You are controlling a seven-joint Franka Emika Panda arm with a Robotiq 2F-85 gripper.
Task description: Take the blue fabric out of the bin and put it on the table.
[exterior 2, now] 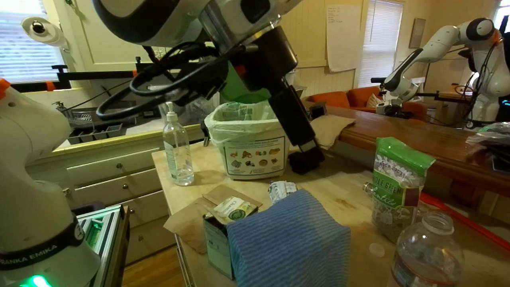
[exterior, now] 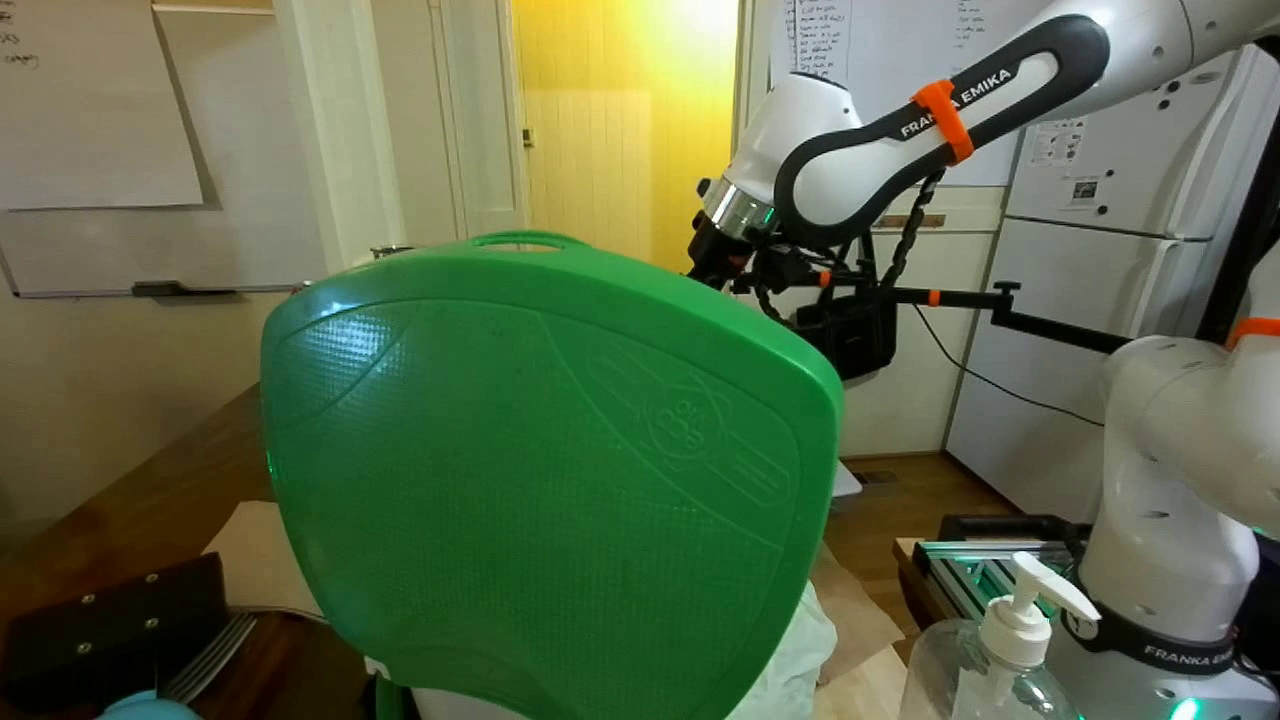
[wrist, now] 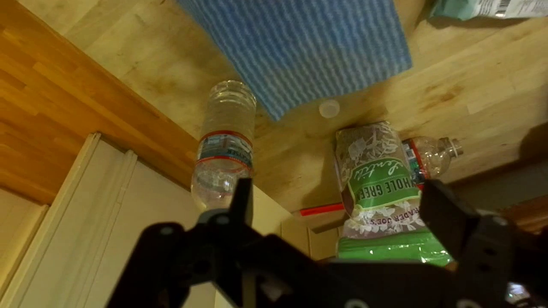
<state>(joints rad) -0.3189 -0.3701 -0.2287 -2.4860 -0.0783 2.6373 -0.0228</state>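
The blue fabric (exterior 2: 291, 239) is a striped cloth in the front of an exterior view, outside the bin, beside a tea box. In the wrist view the blue fabric (wrist: 308, 47) lies over the wooden table (wrist: 462, 98) at the top. I cannot tell whether something is under it. The white bin (exterior 2: 255, 133) with a pale liner stands at the table's back; its raised green lid (exterior: 560, 450) fills much of an exterior view and hides the bin's inside. My gripper (exterior 2: 306, 159) points down beside the bin. The gripper (wrist: 337, 186) is open, with nothing held between its fingers.
A lentil bag (exterior 2: 398, 191), a clear bottle (exterior 2: 428, 251) and a lying bottle (wrist: 430, 156) are on one side. A soap bottle (exterior 2: 178, 151), the tea box (exterior 2: 219, 243) and a small wrapper (exterior 2: 282, 190) stand near the bin. A red handle (exterior 2: 466, 221) lies at the edge.
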